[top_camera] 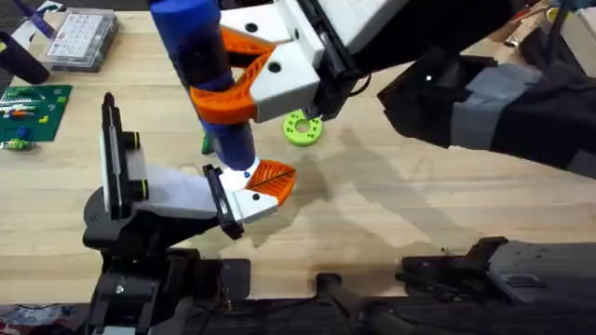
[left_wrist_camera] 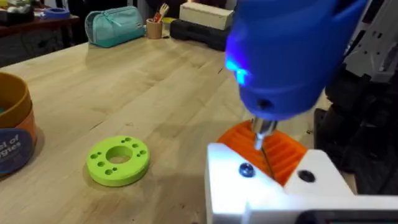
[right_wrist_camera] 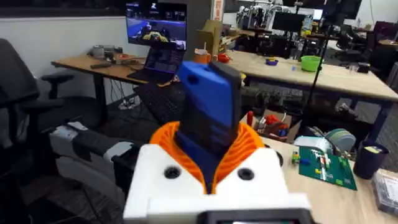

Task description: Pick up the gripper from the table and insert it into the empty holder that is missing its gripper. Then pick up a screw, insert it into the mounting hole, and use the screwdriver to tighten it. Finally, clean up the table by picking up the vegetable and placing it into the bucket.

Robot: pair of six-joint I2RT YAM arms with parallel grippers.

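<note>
Nearest the overhead lens: right pincer (top_camera: 244,74), white body with orange ribbed pads, clamped around the barrel of the screwdriver (top_camera: 209,74), which stands roughly upright, tip down. Screwdriver: bright blue, a light glowing on its lower end; in the left wrist view its thin metal tip (left_wrist_camera: 266,149) comes down at the orange pads of the left pincer (left_wrist_camera: 273,168), beside a small dark screw head (left_wrist_camera: 246,169) set in the white body; whether the tip touches a screw cannot be told. Left pincer: low over the worktop (top_camera: 391,214), lying beneath the screwdriver's end; its fingers are together. Lime green ring (top_camera: 303,127): flat on the worktop, just beyond the left pincer, apart from it. Bucket (left_wrist_camera: 12,134): orange-yellow with a dark blue label band, standing upright on the worktop near the ring, seen at the edge of the left wrist view. Vegetable (top_camera: 205,142): a small sliver of dark green visible on the worktop beside the screwdriver barrel, mostly hidden. Green toy-brick baseplate (top_camera: 28,112) and clear parts box (top_camera: 82,39): far left corner of the worktop.
</note>
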